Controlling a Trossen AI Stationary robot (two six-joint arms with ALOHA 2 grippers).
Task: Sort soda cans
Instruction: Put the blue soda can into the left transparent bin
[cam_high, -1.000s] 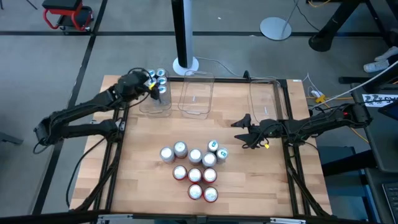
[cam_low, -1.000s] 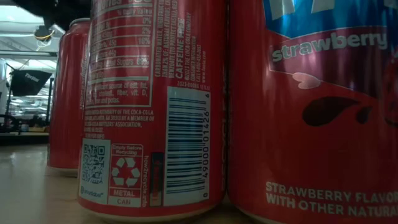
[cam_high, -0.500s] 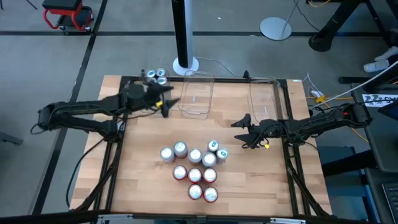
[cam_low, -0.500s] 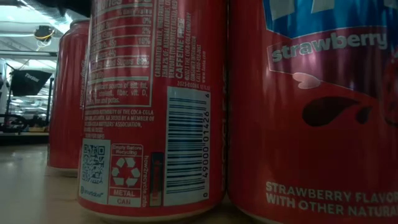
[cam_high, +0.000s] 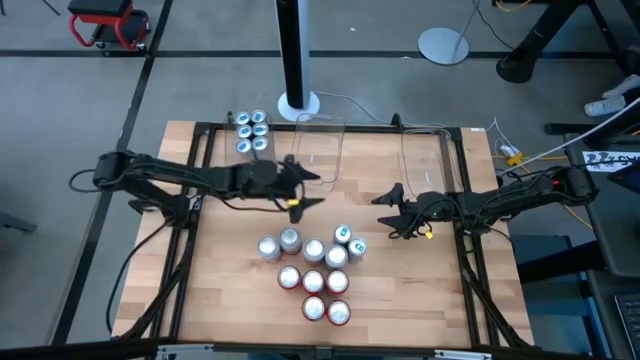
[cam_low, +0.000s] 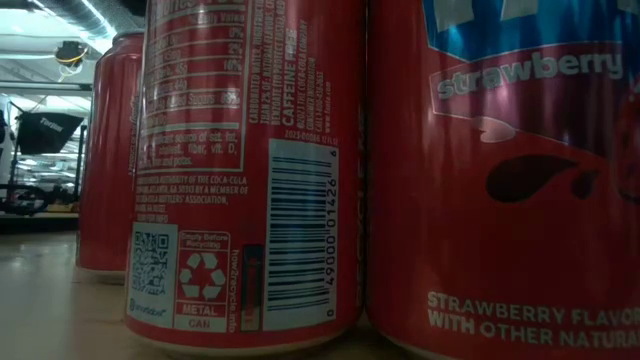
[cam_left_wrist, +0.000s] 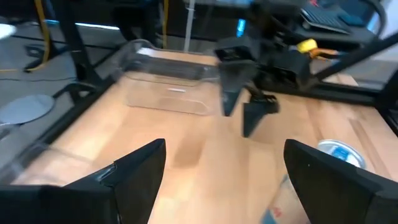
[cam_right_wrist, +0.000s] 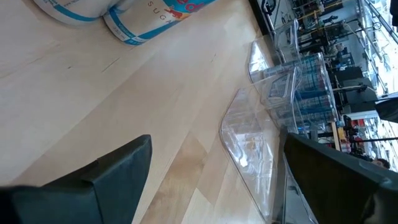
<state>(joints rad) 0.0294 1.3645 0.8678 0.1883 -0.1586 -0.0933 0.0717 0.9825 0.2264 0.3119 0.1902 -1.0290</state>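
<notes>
Unsorted soda cans stand clustered on the near bench, red ones nearest. Beyond, the left end effector hangs open and empty, probably heading for another can; the right end effector waits open beside the cluster. Farthest, the teal cans fill the left tub.

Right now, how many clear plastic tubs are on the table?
3, in a row along the far edge: left tub holding blue cans, middle tub, right tub.
</notes>
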